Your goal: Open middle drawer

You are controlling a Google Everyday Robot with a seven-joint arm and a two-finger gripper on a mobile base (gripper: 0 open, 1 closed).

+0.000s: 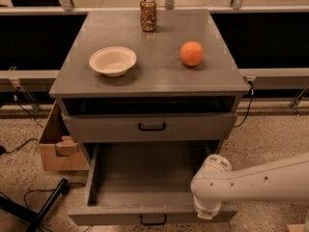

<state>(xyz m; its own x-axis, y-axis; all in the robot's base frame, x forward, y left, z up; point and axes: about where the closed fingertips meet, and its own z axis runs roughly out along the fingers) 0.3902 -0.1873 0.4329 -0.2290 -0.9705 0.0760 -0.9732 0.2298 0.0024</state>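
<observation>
The middle drawer (120, 215) is pulled far out of the grey cabinet. Its shallow grey tray (145, 175) is bare, and the small black handle (153, 220) sits at the centre of its flat front. Above it, the upper drawer (96, 127) with its own black handle is pushed in. The lowest drawer is hidden under the open one. My white arm (260, 182) reaches in from the right. My gripper (206, 208) hangs over the right end of the open drawer's front edge, to the right of the handle.
On the cabinet top (145, 76) stand a cream bowl (113, 61), an orange (191, 53) and a can (148, 14). An open cardboard box (55, 146) sits on the floor to the left. Black cables and a stand leg (46, 204) lie at the lower left.
</observation>
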